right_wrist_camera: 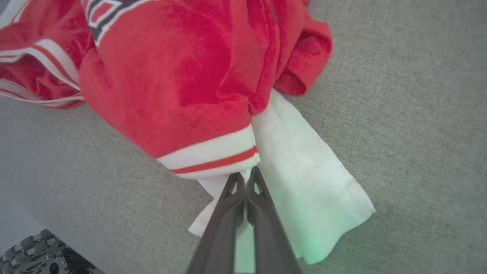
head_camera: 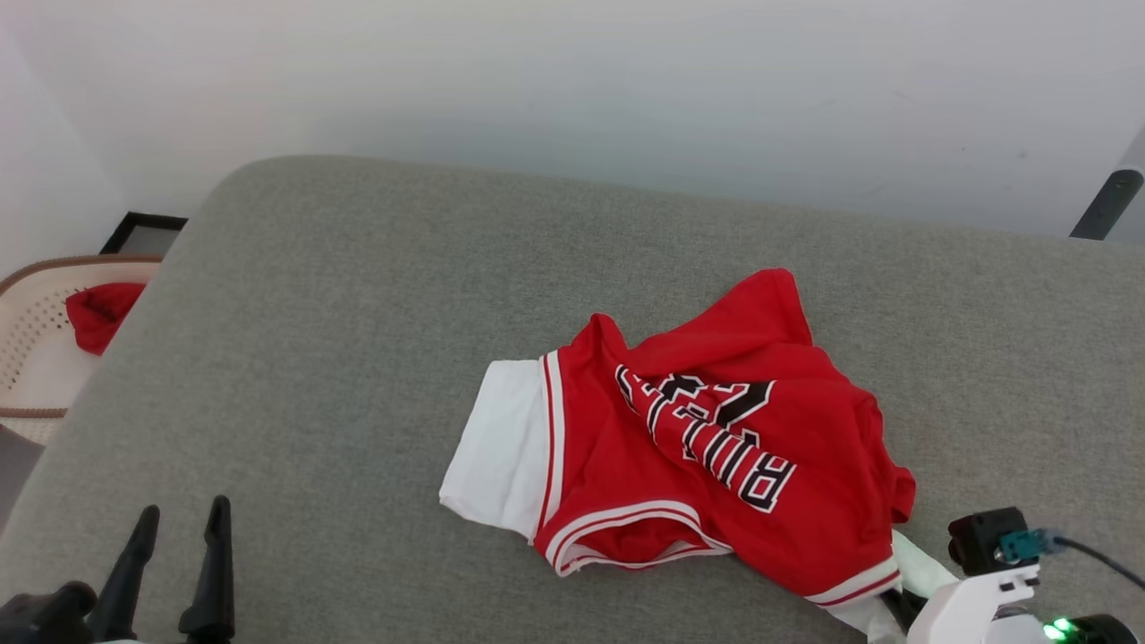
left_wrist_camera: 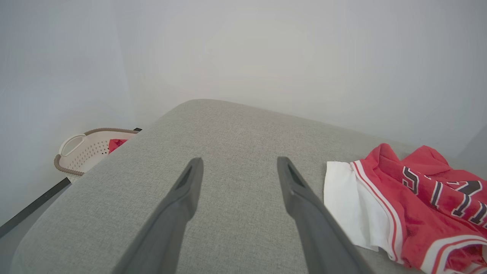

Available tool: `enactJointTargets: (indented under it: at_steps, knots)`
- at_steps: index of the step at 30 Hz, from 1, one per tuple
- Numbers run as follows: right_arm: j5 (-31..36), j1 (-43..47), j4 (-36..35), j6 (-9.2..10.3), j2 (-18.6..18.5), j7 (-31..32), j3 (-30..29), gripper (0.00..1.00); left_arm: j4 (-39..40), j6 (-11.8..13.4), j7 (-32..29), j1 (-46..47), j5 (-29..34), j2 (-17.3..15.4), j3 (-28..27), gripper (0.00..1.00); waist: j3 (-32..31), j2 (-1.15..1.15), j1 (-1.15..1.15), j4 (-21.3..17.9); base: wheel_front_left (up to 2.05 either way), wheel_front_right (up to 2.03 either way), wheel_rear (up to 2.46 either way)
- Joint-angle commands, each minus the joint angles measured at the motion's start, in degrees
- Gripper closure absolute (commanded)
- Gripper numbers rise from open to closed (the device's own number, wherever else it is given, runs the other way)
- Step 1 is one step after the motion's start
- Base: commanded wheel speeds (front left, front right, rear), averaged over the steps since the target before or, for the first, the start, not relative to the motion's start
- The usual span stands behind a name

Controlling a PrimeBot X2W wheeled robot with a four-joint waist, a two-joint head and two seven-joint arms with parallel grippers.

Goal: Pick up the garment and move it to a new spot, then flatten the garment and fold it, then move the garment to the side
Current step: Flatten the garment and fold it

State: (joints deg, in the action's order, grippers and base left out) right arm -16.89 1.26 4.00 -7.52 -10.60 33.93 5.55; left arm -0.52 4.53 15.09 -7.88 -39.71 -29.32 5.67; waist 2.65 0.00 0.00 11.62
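Observation:
The garment, a red jersey with white sleeves and black lettering, lies crumpled on the right half of a grey cushioned surface. In the right wrist view my right gripper is shut, its tips pinching the white sleeve just below the red-and-white striped trim of the garment. My left gripper stands open at the lower left, away from the shirt and holding nothing. Seen from the left wrist, that left gripper hovers over bare cushion, with the garment to its right.
A beige wicker basket holding a small red cloth stands on the floor off the cushion's left edge. The basket also appears from the left wrist. A white wall rises behind. A dark pole leans at the far right.

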Motion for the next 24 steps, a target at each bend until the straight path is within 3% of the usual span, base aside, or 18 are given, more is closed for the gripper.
enactJointTargets:
  at_steps: [1,13,24]
  knots:
    - [-0.59,-0.75,-0.54,0.06,0.01,0.41,-0.47,1.0,-0.02,-0.36,0.04,0.12,0.42,0.36,-0.37,0.0,0.05,0.0,0.0,-0.13,0.0,0.0,0.0]
    - [-2.92,-9.03,-2.31,0.06,-2.29,1.84,-5.8,1.0,-1.05,-2.07,0.02,1.04,1.57,2.24,-0.42,0.0,0.41,0.0,0.0,-1.08,0.0,0.0,0.0]
    - [-0.14,-20.35,9.39,0.06,-6.75,-4.48,-6.99,1.0,-1.9,-3.44,-0.11,4.28,2.63,3.12,2.28,0.0,3.22,0.0,0.0,1.02,0.0,0.0,0.0]
